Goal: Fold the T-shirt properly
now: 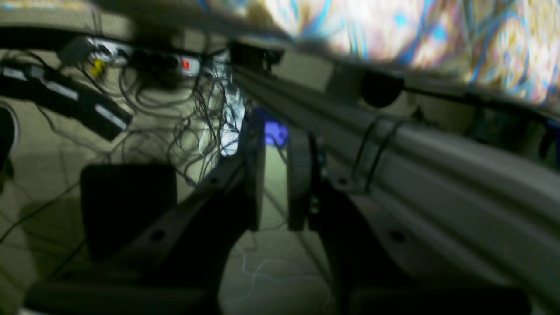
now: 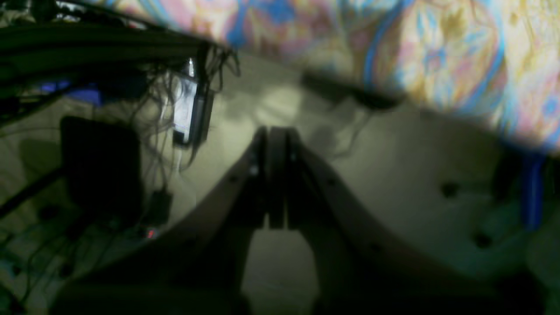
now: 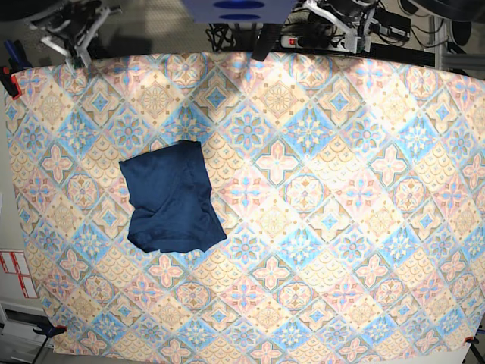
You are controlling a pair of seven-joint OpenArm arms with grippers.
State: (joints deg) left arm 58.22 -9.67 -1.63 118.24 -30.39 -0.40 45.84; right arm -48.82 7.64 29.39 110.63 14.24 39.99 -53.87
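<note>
The T-shirt (image 3: 173, 199), dark navy, lies folded into a rough rectangle on the left half of the patterned tablecloth (image 3: 318, 227). Neither wrist view shows it. Both arms are drawn back beyond the table's far edge, the right arm (image 3: 72, 26) at the top left and the left arm (image 3: 345, 19) at the top right. My left gripper (image 1: 278, 144) hangs over the floor, its fingers a narrow gap apart with nothing between them. My right gripper (image 2: 275, 135) also points at the floor, its fingers pressed together and empty.
Below the table's far edge are a power strip with tangled cables (image 1: 144, 61), a grey metal frame rail (image 1: 437, 166) and a dark box (image 1: 127, 205) on the floor. A red clamp (image 3: 9, 80) holds the cloth at the left edge.
</note>
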